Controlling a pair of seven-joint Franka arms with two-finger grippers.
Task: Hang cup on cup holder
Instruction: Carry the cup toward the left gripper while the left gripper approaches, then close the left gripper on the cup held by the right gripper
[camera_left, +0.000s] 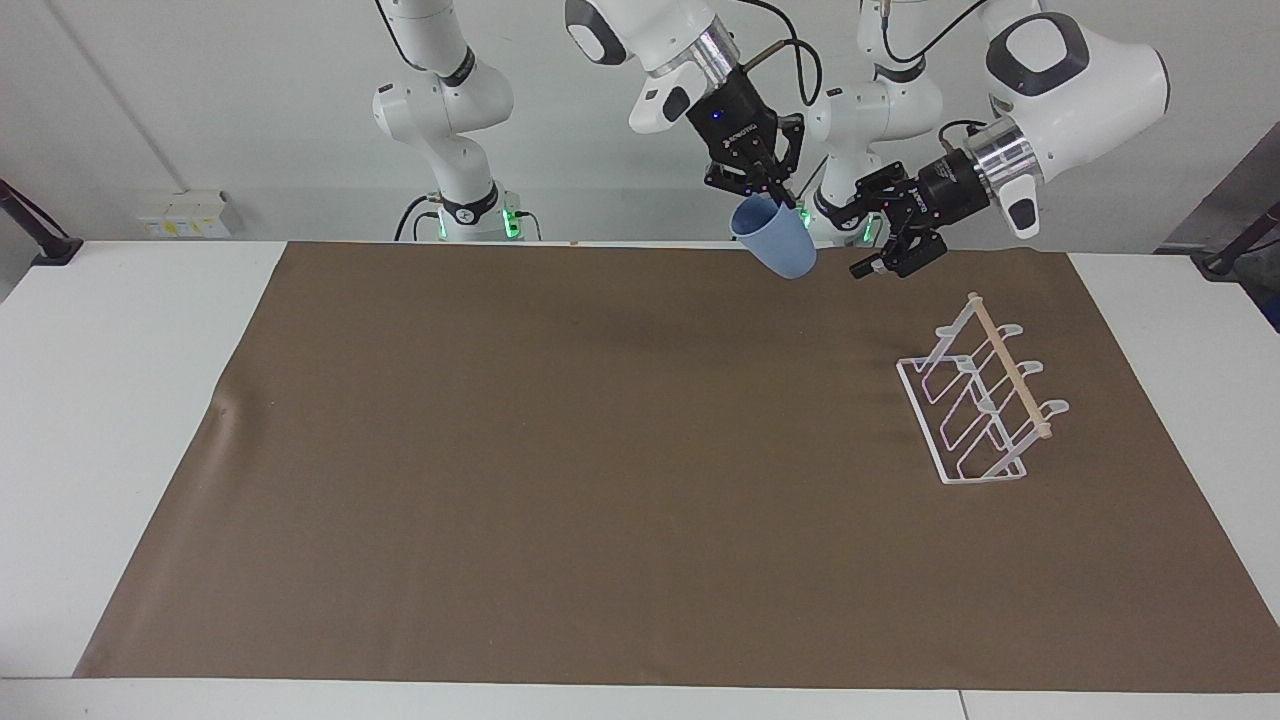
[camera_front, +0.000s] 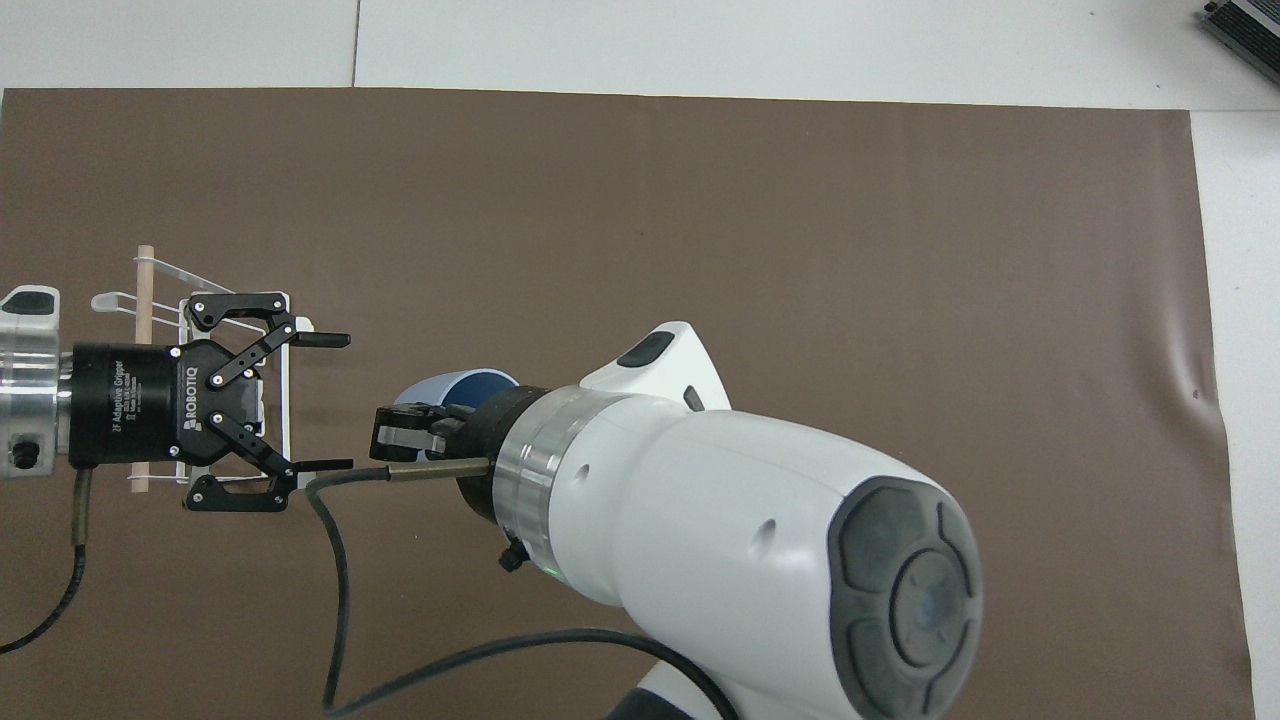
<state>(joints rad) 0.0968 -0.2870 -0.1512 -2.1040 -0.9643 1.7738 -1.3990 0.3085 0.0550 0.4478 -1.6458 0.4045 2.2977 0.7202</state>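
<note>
Aloft, right gripper (camera_left: 775, 195) jaws clamp the tilted light-blue cup (camera_left: 775, 249); left gripper (camera_left: 893, 254) jaws gape.

Matte plastic cup (camera_left: 775, 248); wooden-rodded wire holder (camera_left: 985, 395)

There is one small light blue plastic cup (camera_left: 776, 246), tapered and without a handle. There is one white wire cup holder (camera_left: 982, 394), and it has one light wooden rod (camera_left: 1009, 365) across its top. On its upper side three white prong ends can be counted. One large brown mat (camera_left: 600, 480) covers one white table (camera_left: 110, 400). There are two white robot arms, and each one carries one black two-finger gripper: the right gripper (camera_left: 757, 181) and the left gripper (camera_left: 898, 226), so two grippers in all.
</note>
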